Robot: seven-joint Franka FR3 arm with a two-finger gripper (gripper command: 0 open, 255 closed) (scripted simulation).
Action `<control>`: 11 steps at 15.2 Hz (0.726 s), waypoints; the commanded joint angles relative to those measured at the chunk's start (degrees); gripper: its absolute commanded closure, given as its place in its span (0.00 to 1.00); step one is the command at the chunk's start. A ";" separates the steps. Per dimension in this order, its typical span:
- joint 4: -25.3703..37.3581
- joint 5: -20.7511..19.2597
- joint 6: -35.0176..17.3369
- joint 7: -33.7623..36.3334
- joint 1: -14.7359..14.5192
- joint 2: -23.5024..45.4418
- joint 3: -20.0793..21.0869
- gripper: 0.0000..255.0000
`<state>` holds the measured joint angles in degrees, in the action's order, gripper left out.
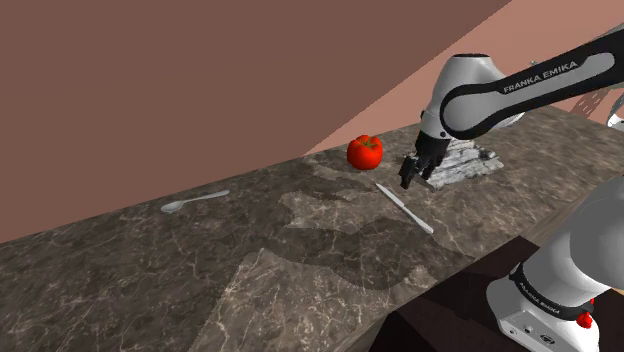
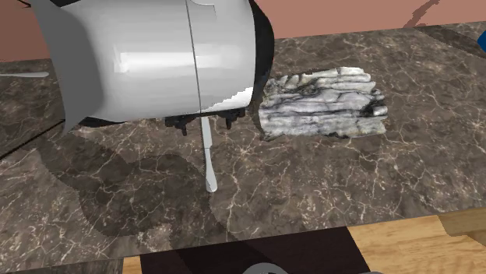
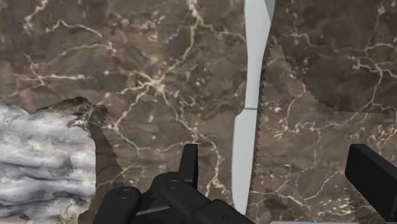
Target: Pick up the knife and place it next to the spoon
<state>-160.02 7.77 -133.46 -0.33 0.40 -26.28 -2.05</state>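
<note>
Between the parted fingers of the claw (image 3: 280, 168) lies the knife (image 3: 243, 153), untouched.

Second exterior view: the arm's white link (image 2: 156, 62) covers the knife's (image 2: 208, 159) upper end. A blue item (image 2: 481, 39) is cut by the frame edge, unidentifiable. Wrist view: frame edges cut off the knife (image 3: 245, 146) and the mottled grey-white block (image 3: 38, 159).

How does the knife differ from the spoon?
The knife lies by the open gripper, near the tomato; the spoon lies alone, toward the shoulder view's left. The knife is a straight, narrow strip; the spoon ends in a rounded bowl. In that view the knife slants down-right, the spoon up-right. Both are pale and lie flat on the counter.
</note>
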 commanded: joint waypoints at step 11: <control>-1.84 8.06 -18.23 -4.59 -3.51 15.87 -1.77 0.00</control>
<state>-161.75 15.40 -150.87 -4.55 -2.92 -11.10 -3.75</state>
